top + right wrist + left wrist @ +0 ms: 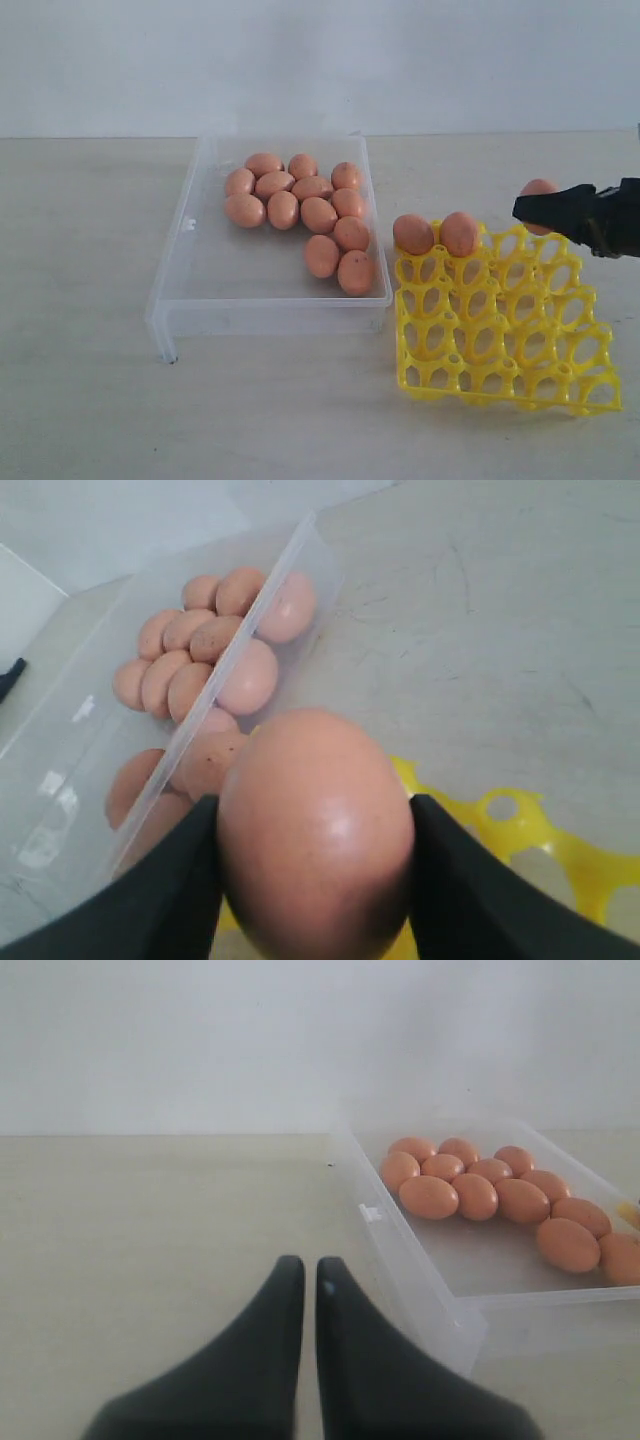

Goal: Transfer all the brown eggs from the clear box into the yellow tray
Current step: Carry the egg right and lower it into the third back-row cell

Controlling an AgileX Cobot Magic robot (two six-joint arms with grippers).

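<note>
Several brown eggs (300, 205) lie bunched in the far right part of the clear box (200, 285). Two more eggs (437, 233) sit in the far left cells of the yellow tray (500, 320). My right gripper (537, 208) hangs above the tray's far edge, shut on a brown egg (540, 188) that fills the right wrist view (315, 830). My left gripper (304, 1263) is shut on nothing and hovers over bare table beside the box (440, 1295); the exterior view does not show it.
The box and tray stand side by side on a pale table (90, 400) in front of a white wall. Most tray cells hold nothing.
</note>
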